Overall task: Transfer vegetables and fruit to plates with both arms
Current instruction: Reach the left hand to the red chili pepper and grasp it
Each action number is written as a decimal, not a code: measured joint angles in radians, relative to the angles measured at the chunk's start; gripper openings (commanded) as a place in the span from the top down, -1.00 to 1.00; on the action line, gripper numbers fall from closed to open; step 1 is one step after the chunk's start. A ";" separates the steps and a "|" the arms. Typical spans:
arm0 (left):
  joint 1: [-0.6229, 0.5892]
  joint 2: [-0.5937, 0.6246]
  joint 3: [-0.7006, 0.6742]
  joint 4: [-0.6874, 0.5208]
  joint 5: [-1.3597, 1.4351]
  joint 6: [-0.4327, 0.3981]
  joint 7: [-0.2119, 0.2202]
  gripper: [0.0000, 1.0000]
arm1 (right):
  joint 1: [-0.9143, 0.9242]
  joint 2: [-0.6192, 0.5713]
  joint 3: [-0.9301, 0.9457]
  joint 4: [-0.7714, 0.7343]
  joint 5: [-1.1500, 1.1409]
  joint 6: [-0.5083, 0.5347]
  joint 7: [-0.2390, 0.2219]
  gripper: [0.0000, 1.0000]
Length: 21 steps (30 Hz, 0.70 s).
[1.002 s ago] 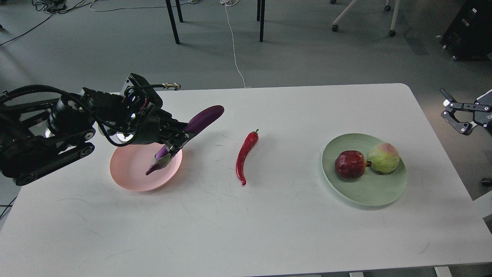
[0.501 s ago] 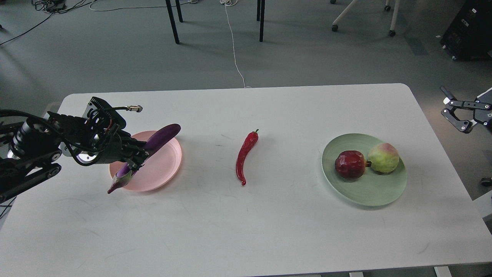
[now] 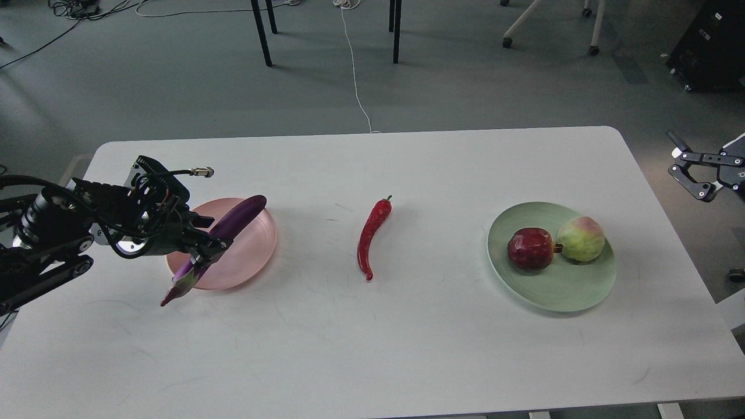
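Note:
My left gripper (image 3: 204, 250) is shut on the purple eggplant (image 3: 236, 216) and holds it slanted over the pale pink plate (image 3: 247, 253). The eggplant's calyx tip (image 3: 174, 289) hangs past the plate's near-left rim. The red chili pepper (image 3: 371, 235) lies on the table at the centre. The mint green plate (image 3: 559, 285) at the right holds the dark red pomegranate-like fruit (image 3: 529, 248) and the yellow-green fruit (image 3: 580, 238), side by side. My right gripper (image 3: 687, 169) is open and empty, off the table's right edge.
The white table (image 3: 372, 343) has rounded corners. Behind it on the grey floor stand black table legs (image 3: 262, 32), a white cable (image 3: 355, 75) and chair castors.
My left arm has pulled back to the left and lowered, carrying the eggplant from above the plate's right side down across the plate. The right gripper has barely moved.

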 measured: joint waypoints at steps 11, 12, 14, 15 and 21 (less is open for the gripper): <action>-0.093 -0.029 -0.022 -0.047 -0.025 0.000 -0.009 -0.38 | -0.009 -0.016 0.002 -0.007 0.001 0.000 0.000 -0.99; -0.111 -0.044 -0.022 -0.054 -0.036 0.000 -0.009 -0.38 | -0.017 -0.021 0.002 -0.009 0.001 0.000 0.000 -0.99; -0.151 -0.089 -0.023 -0.063 -0.059 0.001 -0.009 -0.38 | -0.032 -0.032 0.001 -0.010 0.001 0.000 0.000 -0.99; -0.167 -0.115 -0.023 -0.064 -0.067 0.002 -0.008 -0.38 | -0.038 -0.038 0.001 -0.010 0.002 0.000 0.000 -0.99; -0.206 -0.317 -0.024 -0.034 -0.077 0.022 0.014 -0.38 | -0.069 -0.068 0.001 -0.016 0.001 0.000 0.000 -0.99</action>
